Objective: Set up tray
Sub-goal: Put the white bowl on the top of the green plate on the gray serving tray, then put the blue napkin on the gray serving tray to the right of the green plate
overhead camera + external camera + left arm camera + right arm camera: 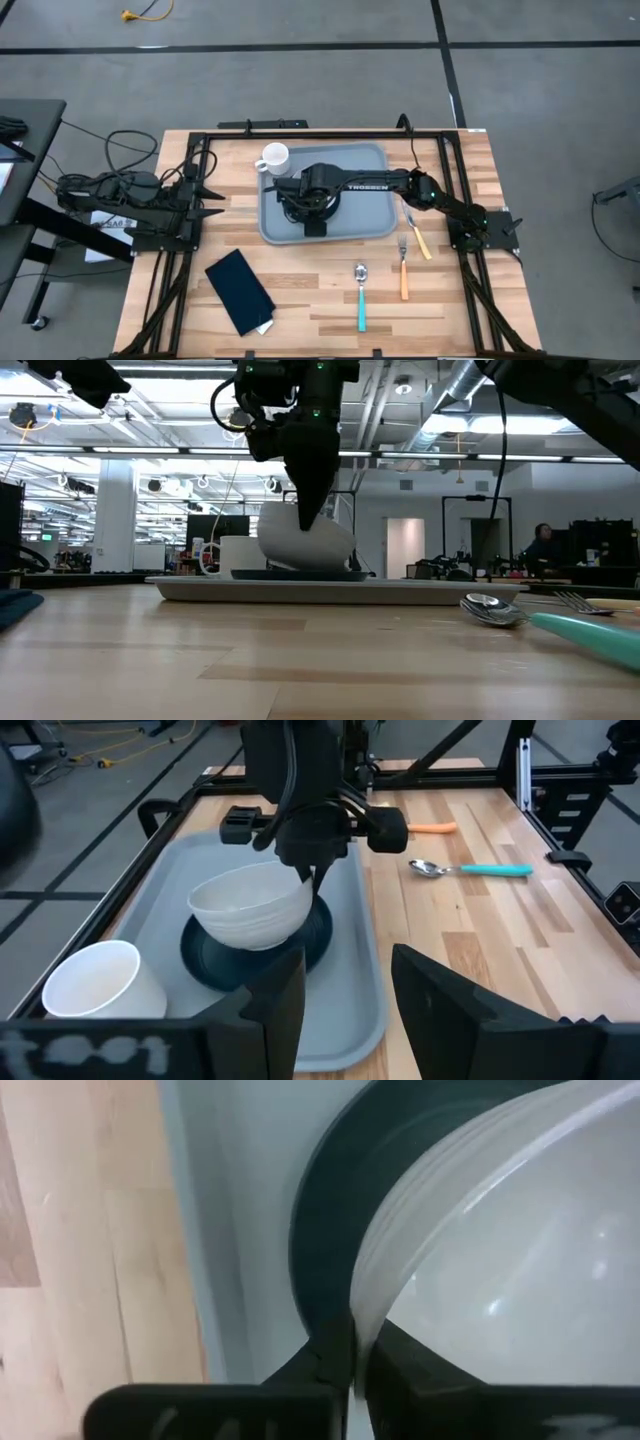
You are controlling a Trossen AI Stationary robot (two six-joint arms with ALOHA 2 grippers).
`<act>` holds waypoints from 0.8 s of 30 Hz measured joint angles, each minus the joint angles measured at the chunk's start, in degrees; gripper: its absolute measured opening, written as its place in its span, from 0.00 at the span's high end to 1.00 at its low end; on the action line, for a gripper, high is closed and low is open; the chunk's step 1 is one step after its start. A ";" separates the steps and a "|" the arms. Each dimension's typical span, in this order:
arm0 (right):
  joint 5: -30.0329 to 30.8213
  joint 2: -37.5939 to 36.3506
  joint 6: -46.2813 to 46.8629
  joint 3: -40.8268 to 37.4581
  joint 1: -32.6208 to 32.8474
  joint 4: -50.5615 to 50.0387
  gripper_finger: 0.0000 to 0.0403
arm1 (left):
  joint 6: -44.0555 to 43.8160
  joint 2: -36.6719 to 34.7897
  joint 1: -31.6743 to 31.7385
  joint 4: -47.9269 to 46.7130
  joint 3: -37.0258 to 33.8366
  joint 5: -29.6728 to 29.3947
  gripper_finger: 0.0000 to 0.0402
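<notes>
The light grey-blue tray (pixel 372 215) lies in the middle of the table. On it stand a white cup (pixel 275 157) at its far left corner and a dark round plate (pixel 310 945). A white bowl (pixel 305 540) sits tilted over the plate. My right gripper (pixel 308 510) reaches in from the table's right side and is shut on the bowl. My left gripper (pixel 345 990) waits open at the table's left edge, touching nothing. My right gripper pinches the bowl's rim (pixel 365 1305), on the bowl's near side, with one finger inside and one outside. The fingers (pixel 318 885) come from above, pointing down. The bowl is tilted, its held side higher, its underside (pixel 300 565) down at the dark plate.
A dark navy napkin (pixel 240 292) lies near the left front of the table. A teal-handled spoon (pixel 361 295), an orange-handled fork (pixel 404 265) and a knife (pixel 417 235) lie on the wood to the tray's right and near side. A black frame (pixel 300 132) borders the table.
</notes>
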 joint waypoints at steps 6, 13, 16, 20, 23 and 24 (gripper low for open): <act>0.14 0.00 0.02 0.00 0.02 0.01 0.85 | -0.09 0.00 0.00 -0.01 0.00 -0.04 0.65; 0.33 -0.20 -0.11 0.00 0.01 -2.34 0.72 | -1.63 0.00 -0.01 -0.14 0.00 -0.06 0.65; 0.34 -0.35 -0.11 0.44 0.00 -5.92 0.69 | -2.19 0.00 -0.01 -0.32 0.00 0.60 0.65; 0.33 -2.20 -0.29 0.44 0.08 -8.01 0.67 | -3.25 0.08 -0.01 -0.69 0.00 2.96 0.65; 0.52 -5.45 -0.97 0.44 0.49 -7.86 0.66 | -5.52 1.49 -0.01 -1.48 0.00 3.32 0.65; 0.53 -6.81 -1.03 0.50 0.73 -7.56 0.66 | -6.45 2.10 -0.03 -1.57 -0.17 3.41 0.65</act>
